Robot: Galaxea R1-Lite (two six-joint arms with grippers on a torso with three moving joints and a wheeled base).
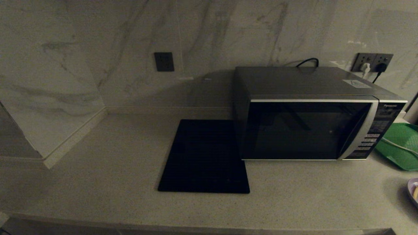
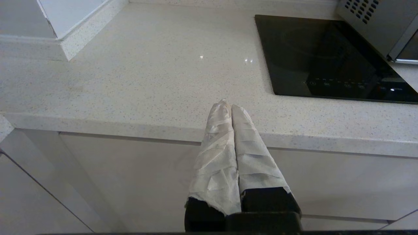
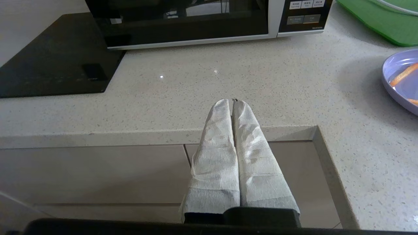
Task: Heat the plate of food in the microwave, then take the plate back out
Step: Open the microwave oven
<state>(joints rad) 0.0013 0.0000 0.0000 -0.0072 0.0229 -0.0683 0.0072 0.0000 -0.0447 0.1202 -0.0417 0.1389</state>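
We saw the pale-lavender plate of food (image 3: 403, 81) (thin orange fries on it) on the counter (image 1: 98, 182) right of the closed microwave (image 1: 310, 130), while both the left gripper (image 2: 228, 106) and the right gripper (image 3: 232, 102) had their fingers pressed together at the counter's edge.

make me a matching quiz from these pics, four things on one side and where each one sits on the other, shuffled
Things:
1. microwave
2. black cooktop
3. green tray
4. plate

Places:
A. right of the microwave, by the wall sockets
B. near the counter's front edge, far right
C. flat on the counter, left of the microwave
D. against the back wall, door shut

Pairs: 1-D, 2-C, 3-A, 4-B
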